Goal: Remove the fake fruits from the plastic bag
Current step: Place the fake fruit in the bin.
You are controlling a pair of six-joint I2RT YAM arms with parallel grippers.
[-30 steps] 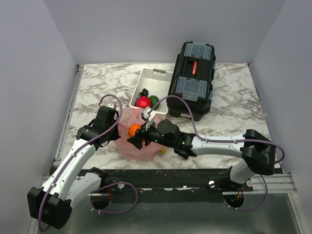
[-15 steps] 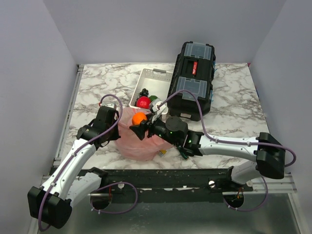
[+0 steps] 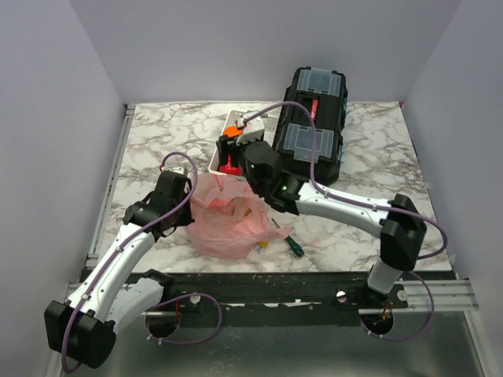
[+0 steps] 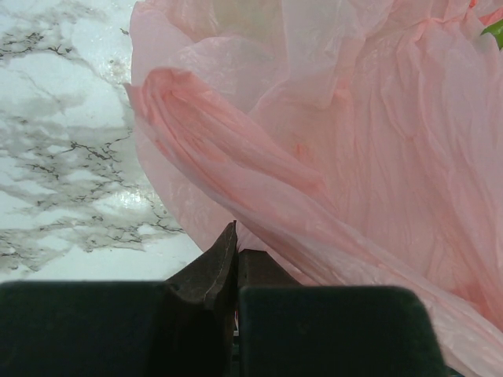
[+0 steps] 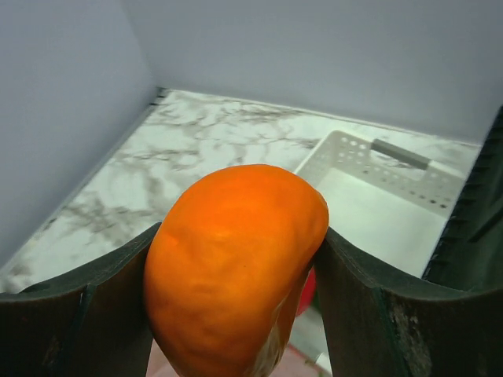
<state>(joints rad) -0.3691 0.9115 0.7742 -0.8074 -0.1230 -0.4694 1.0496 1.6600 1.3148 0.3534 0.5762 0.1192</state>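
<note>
On the left of the worktop [image 3: 369, 161], left arm [image 3: 126, 247] angled inward, left jaws pressed together and pinching a fold at the left edge of the plastic bag [image 3: 228, 224]. Bag crumpled, lying near the front edge; contents not discernible through the pink folds. Just beside its right front corner, a green-handled screwdriver [image 3: 292, 246] flat on the marble. Behind the bag, white tray [image 3: 218, 151] with the red fruit [image 3: 229, 166] at its near end. Above the tray, right jaws clamped on the orange fruit [image 3: 229, 133], one on each side, fruit held in the air, clear of the bag. Just right of the tray, black toolbox [image 3: 310, 118]. Right arm [image 3: 346, 212] stretched across from the right base.
</note>
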